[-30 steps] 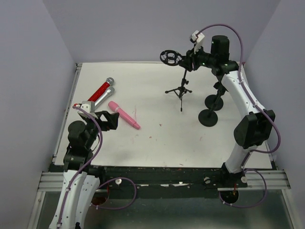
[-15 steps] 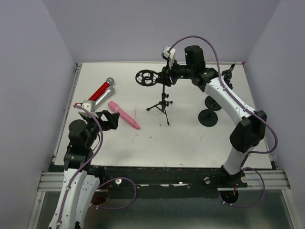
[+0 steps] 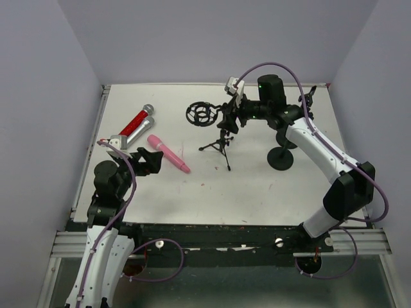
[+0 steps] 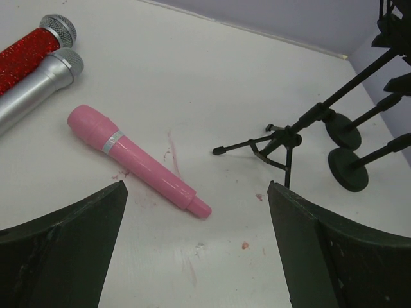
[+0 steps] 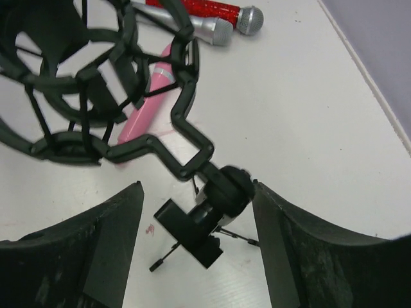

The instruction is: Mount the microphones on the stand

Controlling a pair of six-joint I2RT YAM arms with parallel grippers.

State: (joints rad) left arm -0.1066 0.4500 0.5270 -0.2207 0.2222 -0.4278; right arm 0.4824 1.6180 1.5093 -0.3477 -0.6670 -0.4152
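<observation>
— Which arm is nearer the pink microphone [image 4: 137,161]?
— The left gripper [image 3: 146,160], wide open and empty. The microphone lies just ahead on the table, long axis slanting.
— The right gripper [image 5: 196,240]?
— Open around the tripod stand [image 3: 221,136], not clamping.

This is looking like a robotics lab test cell rather than a home or shop. Plain lavender walls [image 3: 77,38] are closing in a white worktop [image 3: 257,186] at nine, twelve and three o'clock. At six o'clock an aluminium rail [image 3: 212,240] is carrying two white arms trailing purple cables [image 3: 131,186]. Faint red stains [image 4: 170,151] are marking the worktop.
</observation>
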